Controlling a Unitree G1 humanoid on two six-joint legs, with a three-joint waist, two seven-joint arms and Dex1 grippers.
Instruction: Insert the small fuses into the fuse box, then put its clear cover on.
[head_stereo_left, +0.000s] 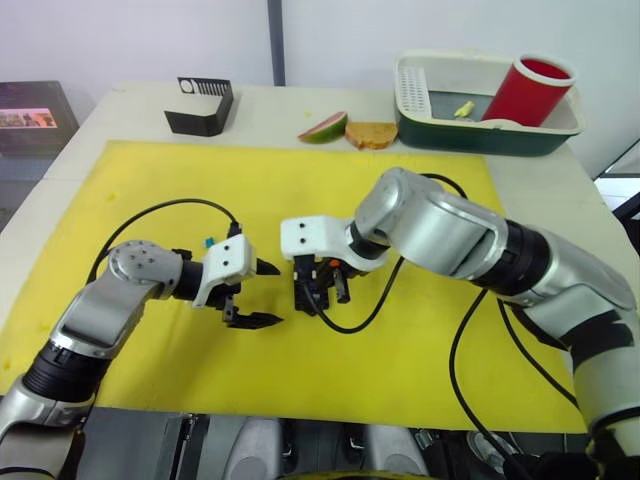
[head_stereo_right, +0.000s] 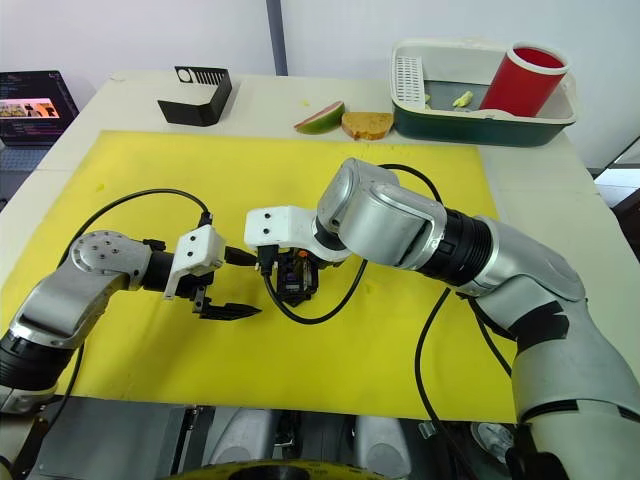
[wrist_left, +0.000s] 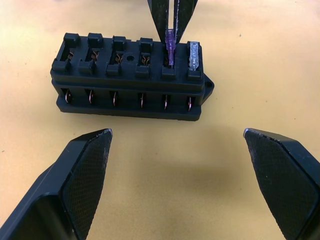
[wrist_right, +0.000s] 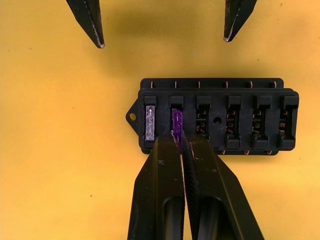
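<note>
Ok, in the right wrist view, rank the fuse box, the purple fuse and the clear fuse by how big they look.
1. Fuse box, by far the largest.
2. Clear fuse and purple fuse: about alike. The right gripper, shut on the purple one, hides part of it, so I won't rank those two.

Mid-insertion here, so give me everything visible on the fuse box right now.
The fuse box is a black plastic block lying flat on the yellow mat, slots up, six in a row, with a small mounting ear at one end. The end slot by the ear holds a clear fuse; the next holds a purple fuse, gripped by the right pincer. Four slots stand empty, copper contacts showing. The left pincer hovers open beside it, not touching.
</note>
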